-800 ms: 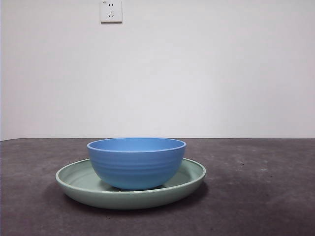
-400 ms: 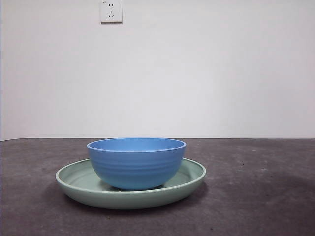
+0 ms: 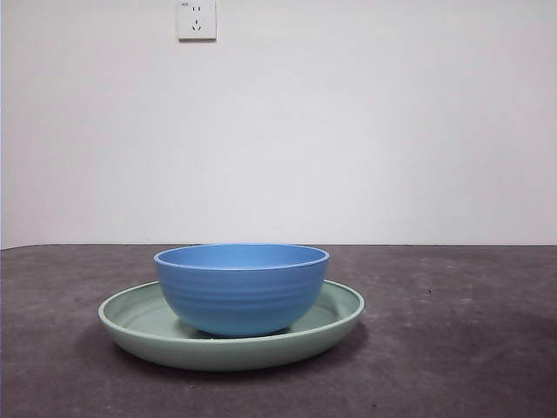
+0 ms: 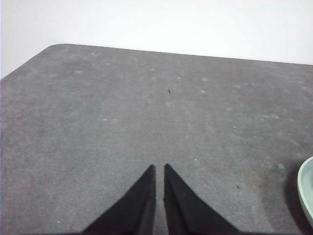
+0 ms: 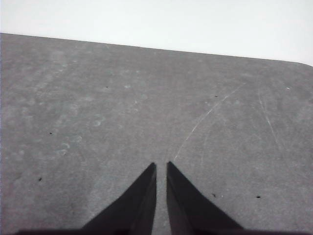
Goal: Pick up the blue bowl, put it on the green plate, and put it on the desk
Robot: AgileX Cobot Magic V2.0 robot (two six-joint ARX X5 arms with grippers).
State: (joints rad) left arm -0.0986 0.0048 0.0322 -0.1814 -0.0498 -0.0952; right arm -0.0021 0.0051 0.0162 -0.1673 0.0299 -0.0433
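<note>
The blue bowl (image 3: 242,288) stands upright inside the green plate (image 3: 139,326), which rests on the desk (image 3: 452,348) a little left of the middle in the front view. Neither arm shows in the front view. My left gripper (image 4: 159,167) hangs shut over bare desk (image 4: 122,112), empty, with only a sliver of the green plate's rim (image 4: 306,188) at the edge of its wrist view. My right gripper (image 5: 161,165) is shut and empty over bare desk (image 5: 122,107); bowl and plate are out of its view.
A white wall with a socket (image 3: 196,19) rises behind the desk's far edge. A rounded desk corner (image 4: 54,48) shows in the left wrist view and another (image 5: 305,63) in the right wrist view.
</note>
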